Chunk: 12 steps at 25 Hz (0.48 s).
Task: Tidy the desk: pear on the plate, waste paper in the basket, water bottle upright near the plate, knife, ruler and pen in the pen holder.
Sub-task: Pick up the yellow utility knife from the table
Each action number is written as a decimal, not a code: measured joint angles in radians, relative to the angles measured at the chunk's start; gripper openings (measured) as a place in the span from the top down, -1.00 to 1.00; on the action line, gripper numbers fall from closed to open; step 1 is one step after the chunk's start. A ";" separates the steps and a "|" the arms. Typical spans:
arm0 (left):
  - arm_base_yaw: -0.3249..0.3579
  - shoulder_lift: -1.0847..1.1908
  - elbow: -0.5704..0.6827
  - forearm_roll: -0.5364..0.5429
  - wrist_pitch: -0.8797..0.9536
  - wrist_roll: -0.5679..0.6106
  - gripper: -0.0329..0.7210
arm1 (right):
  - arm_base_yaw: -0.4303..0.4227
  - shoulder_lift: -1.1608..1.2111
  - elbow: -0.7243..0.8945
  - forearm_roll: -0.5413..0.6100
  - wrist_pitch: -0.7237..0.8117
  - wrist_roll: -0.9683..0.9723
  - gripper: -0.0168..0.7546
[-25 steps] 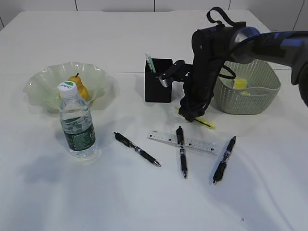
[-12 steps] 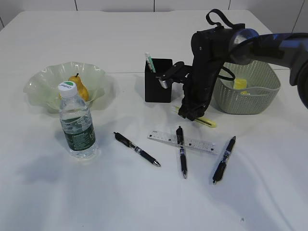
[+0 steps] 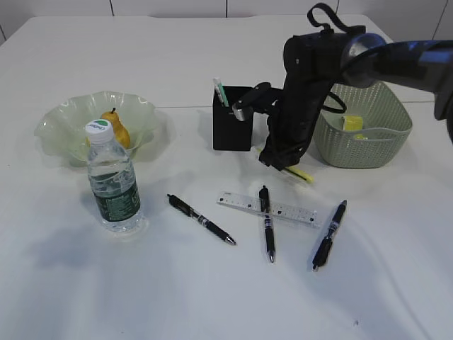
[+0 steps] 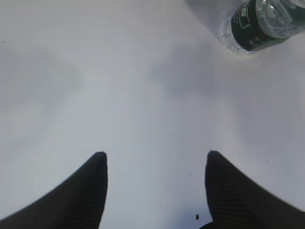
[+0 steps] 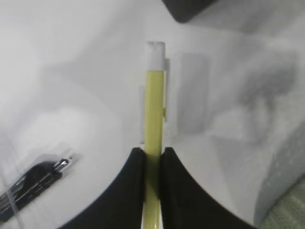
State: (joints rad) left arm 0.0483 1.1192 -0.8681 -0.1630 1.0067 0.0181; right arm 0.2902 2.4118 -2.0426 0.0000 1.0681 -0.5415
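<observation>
The step in hand is the pen-holder step. The right gripper (image 5: pixel 152 160) has its jaws pressed on a thin yellow knife (image 5: pixel 154 119) (a utility knife, I believe), which hangs just above the white table (image 3: pixel 212 297) between the pen holder (image 3: pixel 232 120) and the basket (image 3: pixel 364 138). The next move, in my judgement, is to carry it over the holder's open top, turn it more upright and lower it beside the white-green pen (image 3: pixel 221 92) standing there.

The left gripper (image 4: pixel 155 164) stands open over bare table, holding nothing.

The pear (image 3: pixel 117 127) lies on the plate (image 3: pixel 64 120), the water bottle (image 3: pixel 113 185) stands upright near it, and the waste paper (image 3: pixel 352 123) is in the basket. The ruler (image 3: pixel 283 209) and 3 black pens (image 3: pixel 201 219) lie on the table.
</observation>
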 joint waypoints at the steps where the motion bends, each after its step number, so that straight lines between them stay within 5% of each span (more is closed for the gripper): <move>1: 0.000 0.000 0.000 0.000 0.000 0.000 -0.30 | 0.000 -0.021 0.000 0.009 0.002 0.000 0.84; 12: 0.000 0.000 0.000 0.000 0.000 0.000 -0.30 | 0.000 -0.200 0.000 0.138 0.036 0.000 0.84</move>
State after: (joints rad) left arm 0.0483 1.1192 -0.8681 -0.1630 1.0067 0.0181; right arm 0.2902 2.2114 -2.0426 0.1381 1.1036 -0.5415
